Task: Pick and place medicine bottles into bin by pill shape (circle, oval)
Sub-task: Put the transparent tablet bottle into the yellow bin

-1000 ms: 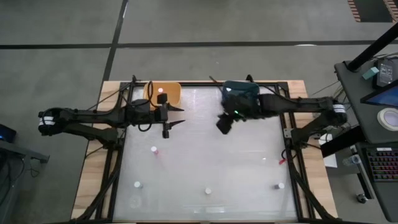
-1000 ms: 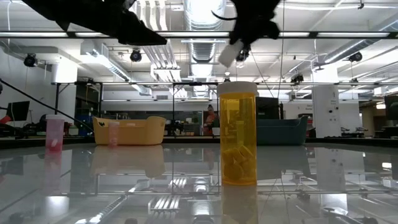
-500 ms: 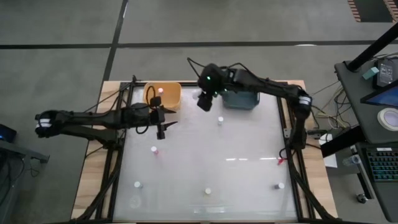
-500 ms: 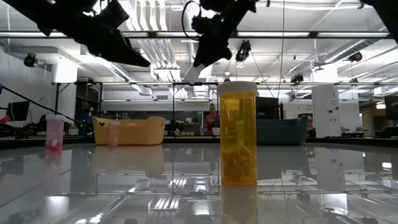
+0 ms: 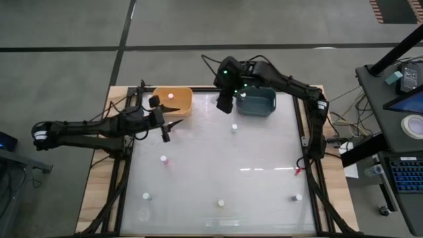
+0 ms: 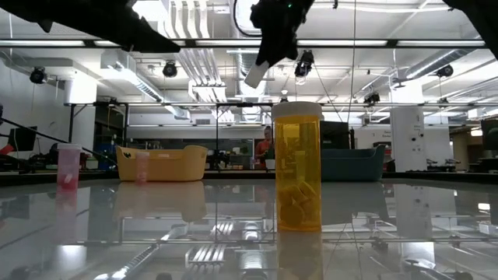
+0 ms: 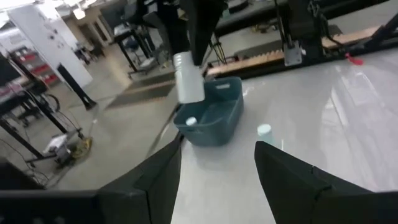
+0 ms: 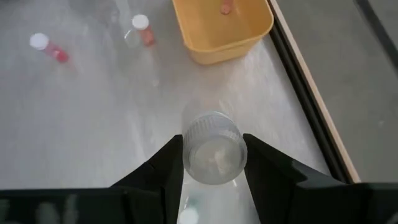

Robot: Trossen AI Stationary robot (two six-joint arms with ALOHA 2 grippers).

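My right gripper is high over the table's far part, between the yellow bin and the teal bin, and is shut on a small whitish bottle. My left gripper is open and empty, in front of the yellow bin. Loose white-capped bottles stand upright on the table: one mid-table, two pinkish, and three along the near edge. One bottle shows in the yellow bin. A large amber bottle fills the low view. My right gripper pinches the whitish bottle by its two opposite sides between its two fingers. The bottle's ridged round end faces the wrist camera. The bottle is lifted clear and hangs tilted below the fingers, high above the table.
The table is framed by black rails and a wooden edge. The two bins stand side by side at the far edge. Open tabletop lies between the mid-table bottle and the near row.
My right gripper has carried the whitish bottle from near the teal bin toward the far edge and leftward, then a little back right, staying shut. My left gripper has drawn back toward the table's left edge and remains open.
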